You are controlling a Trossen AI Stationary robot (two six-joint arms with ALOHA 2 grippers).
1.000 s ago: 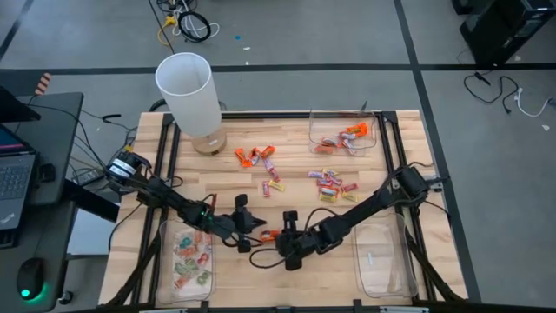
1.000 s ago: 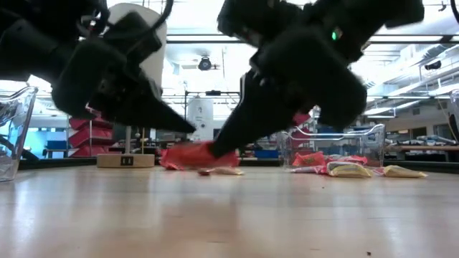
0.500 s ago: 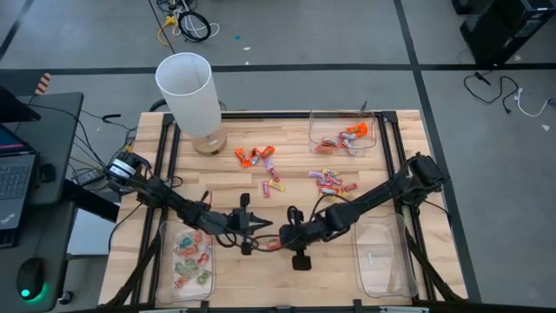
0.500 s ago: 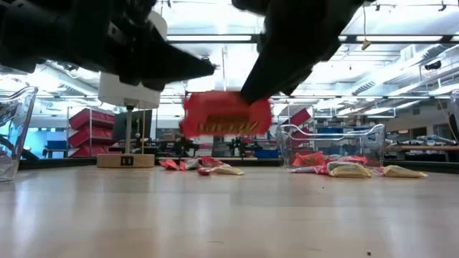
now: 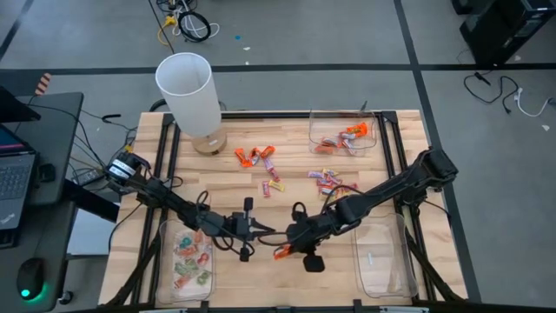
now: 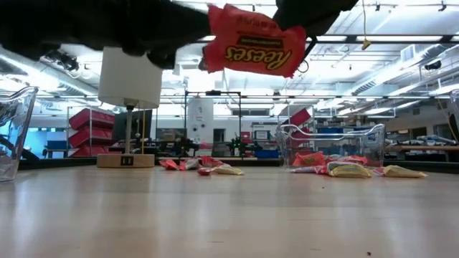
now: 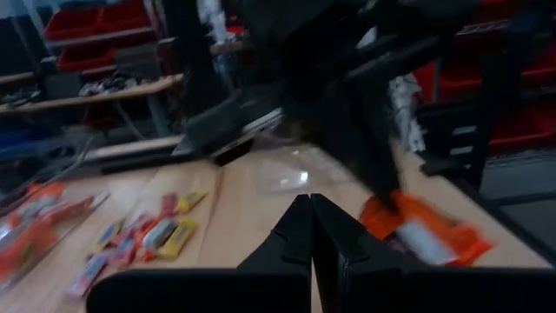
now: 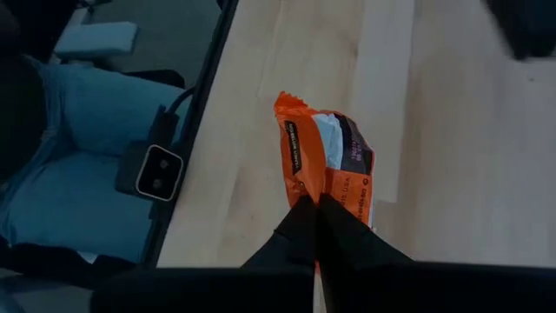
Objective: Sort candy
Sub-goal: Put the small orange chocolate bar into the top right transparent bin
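The right claw (image 5: 287, 249) is pinched shut on one end of an orange Reese's candy (image 6: 252, 49), which hangs clear above the wooden table (image 5: 261, 278) (near its front edge), while the left claw (image 5: 261, 231), fingers pressed together and empty, sits just beside it.

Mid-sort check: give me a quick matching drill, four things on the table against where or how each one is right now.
Things:
1. orange candy
2. left gripper
3. left tray
4. lamp

States:
A. shut, holding nothing
B. stands at the table's far left corner
C. lifted clear of the table, pinched by the right gripper
D. holds pale green-and-pink sweets

Pairs: 1-C, 2-A, 3-D, 4-B
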